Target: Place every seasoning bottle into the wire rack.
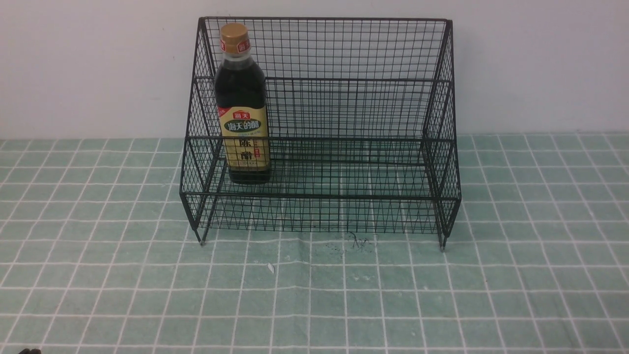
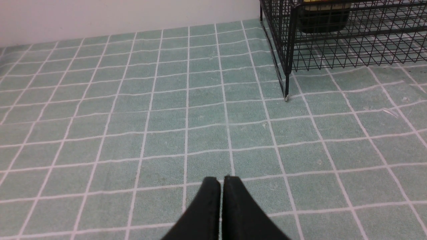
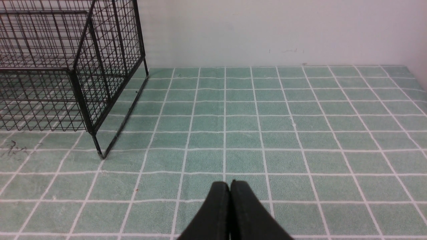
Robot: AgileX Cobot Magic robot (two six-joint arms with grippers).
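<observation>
A seasoning bottle (image 1: 242, 105) of near-black liquid with a gold cap and yellow label stands upright at the left end of the lower tier of the black wire rack (image 1: 344, 147). In the left wrist view only its base (image 2: 323, 20) shows through the rack's mesh (image 2: 290, 50). The rack's right end (image 3: 100, 66) shows in the right wrist view. My left gripper (image 2: 221, 180) is shut and empty, low over the cloth, well in front of the rack's left leg. My right gripper (image 3: 230, 184) is shut and empty, out beyond the rack's right leg. Only the tip of my left gripper shows in the front view.
A green cloth with a white grid (image 1: 314, 295) covers the table. A white wall (image 1: 98, 64) stands right behind the rack. Small dark scribbles (image 1: 358, 241) and a white fleck (image 1: 270, 268) lie on the cloth before the rack.
</observation>
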